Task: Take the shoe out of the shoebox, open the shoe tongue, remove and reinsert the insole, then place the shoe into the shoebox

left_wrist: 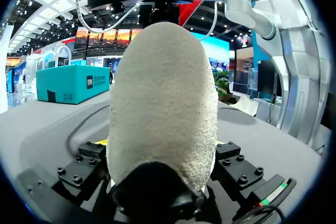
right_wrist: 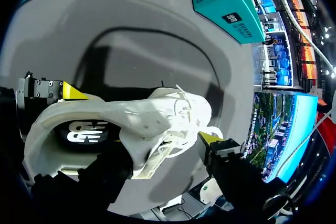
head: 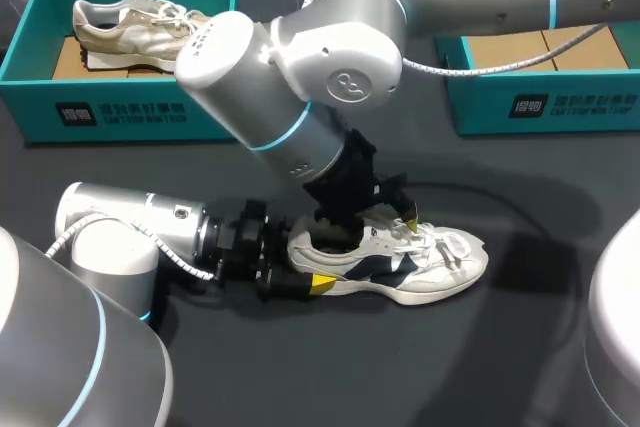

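Observation:
A white shoe (head: pixel 432 267) with navy panels lies on its sole in the middle of the black table, toe to the right. My left gripper (head: pixel 300 282) comes in low from the left and is shut on the heel, which fills the left wrist view (left_wrist: pixel 163 93) between the fingers (left_wrist: pixel 90 156). My right gripper (head: pixel 372 215) hangs over the shoe's mouth. In the right wrist view it (right_wrist: pixel 157 156) is open: one finger is down inside the shoe (right_wrist: pixel 152 114), the yellow-tipped one (right_wrist: pixel 210 139) outside by the laces. The dark insole (right_wrist: pixel 86 132) lies inside.
A teal shoebox (head: pixel 130 112) at the back left holds a beige shoe (head: pixel 130 27). A second teal box (head: pixel 540 102) with a bare cardboard floor stands at the back right. The shadow of a cable (head: pixel 500 205) curves over the table behind the shoe.

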{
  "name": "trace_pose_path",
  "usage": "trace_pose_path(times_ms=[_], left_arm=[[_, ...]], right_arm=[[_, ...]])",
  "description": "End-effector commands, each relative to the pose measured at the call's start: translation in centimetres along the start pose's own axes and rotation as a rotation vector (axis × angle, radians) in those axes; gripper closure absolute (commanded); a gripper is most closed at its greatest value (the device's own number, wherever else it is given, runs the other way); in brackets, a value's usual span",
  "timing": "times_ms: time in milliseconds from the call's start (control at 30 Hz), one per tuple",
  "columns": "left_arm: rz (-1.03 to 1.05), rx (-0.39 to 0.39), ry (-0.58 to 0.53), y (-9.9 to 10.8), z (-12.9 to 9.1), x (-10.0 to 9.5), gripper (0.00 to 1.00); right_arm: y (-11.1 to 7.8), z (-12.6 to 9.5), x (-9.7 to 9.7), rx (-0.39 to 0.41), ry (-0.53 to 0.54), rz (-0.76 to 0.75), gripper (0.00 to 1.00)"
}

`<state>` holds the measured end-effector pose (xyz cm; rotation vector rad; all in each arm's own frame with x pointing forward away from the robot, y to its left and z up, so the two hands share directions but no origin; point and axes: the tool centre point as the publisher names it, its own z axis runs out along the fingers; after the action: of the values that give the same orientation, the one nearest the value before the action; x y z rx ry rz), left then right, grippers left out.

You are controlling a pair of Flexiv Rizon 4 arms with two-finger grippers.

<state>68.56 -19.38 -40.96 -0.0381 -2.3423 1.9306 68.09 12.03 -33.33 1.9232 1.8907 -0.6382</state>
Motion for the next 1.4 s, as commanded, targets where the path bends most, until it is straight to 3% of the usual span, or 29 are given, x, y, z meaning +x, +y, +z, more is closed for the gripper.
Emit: trace_pose_path(times_ms=[33, 233, 500, 733, 1033, 1133, 1167, 1400], left_arm=[[0.0, 0.0, -0.001, 0.2, 0.0, -0.2, 1.0], [0.0, 0.0, -0.001, 0.2, 0.0, -0.2, 1.0], [0.0, 0.0, -0.001, 0.2, 0.0, -0.2, 1.0], [0.0, 0.0, -0.001, 0.2, 0.0, -0.2, 1.0], [0.0, 0.0, -0.001, 0.2, 0.0, -0.2, 1.0], [0.0, 0.0, -0.001, 0.2, 0.0, -0.2, 1.0], [0.0, 0.0, -0.001, 0.2, 0.0, -0.2, 1.0], [0.0, 0.0, -0.001, 0.2, 0.0, -0.2, 1.0]], right_arm=[[-0.6, -0.2, -0.8, -0.008, 0.01, 0.117, 0.44], [-0.7, -0.4, -0.6, -0.003, 0.02, 0.113, 0.56], [-1.3, -0.8, -0.3, -0.002, 0.054, 0.093, 0.63], [-1.0, -0.3, -1.3, -0.003, 0.131, 0.005, 1.0], [-0.1, 0.8, -3.7, -0.036, 0.247, -0.168, 1.0], [0.2, 2.1, -5.4, -0.11, 0.393, -0.285, 1.0], [0.1, 2.6, -5.8, -0.086, 0.458, -0.277, 1.0], [0.1, 2.6, -5.8, -0.086, 0.458, -0.277, 1.0]])
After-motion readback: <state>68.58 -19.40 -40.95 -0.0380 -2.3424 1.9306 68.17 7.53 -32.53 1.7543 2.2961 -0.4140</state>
